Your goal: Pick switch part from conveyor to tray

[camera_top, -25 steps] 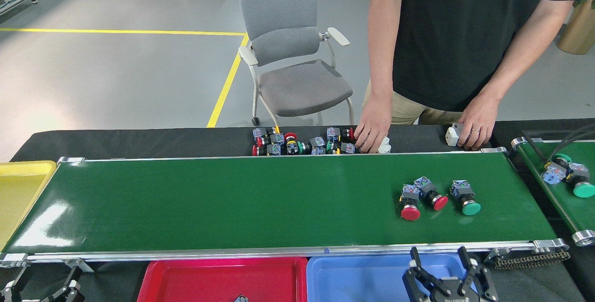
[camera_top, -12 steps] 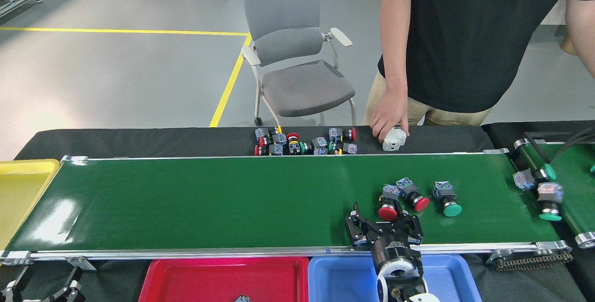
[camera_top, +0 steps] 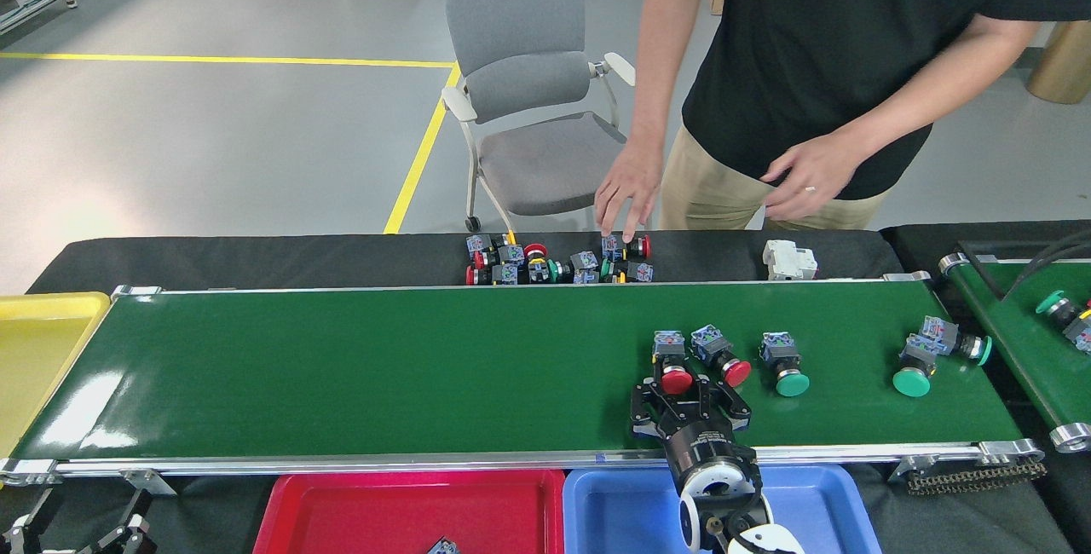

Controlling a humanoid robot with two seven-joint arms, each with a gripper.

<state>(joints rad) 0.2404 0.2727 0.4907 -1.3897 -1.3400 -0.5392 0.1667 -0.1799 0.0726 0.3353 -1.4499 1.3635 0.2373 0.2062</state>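
While the right gripper (camera_top: 689, 395) reaches over the near rail of the conveyor (camera_top: 383, 366), its dark fingers are nearly closed at a red switch (camera_top: 672, 360); whether they touch its cap I cannot tell. That switch lies on the belt right of centre, cap toward the near side. Just right of it lies a second red switch (camera_top: 718, 355), tilted, and further right a green switch (camera_top: 784, 363). Well to the right, near the belt's end, two more green switches (camera_top: 931, 350) lie touching each other.

Below the near rail sit a red tray (camera_top: 341, 511) and a blue tray (camera_top: 622, 507); the right arm rises across the blue one. A small part (camera_top: 442, 547) shows at the red tray's near edge. A yellow tray (camera_top: 34, 341) is at the left end of the belt. The left gripper (camera_top: 81, 528) is at the lower left corner, only partly in view, and its jaws cannot be judged.

Beyond the far rail, a cluster of switches (camera_top: 558, 262) lies on the black table (camera_top: 256, 257), with a white part (camera_top: 789, 261) to the right. A person (camera_top: 835, 51) stands behind, one hand (camera_top: 629, 193) over the cluster, the other hand (camera_top: 810, 179) held off the table. A grey chair (camera_top: 537, 94) stands farther back.
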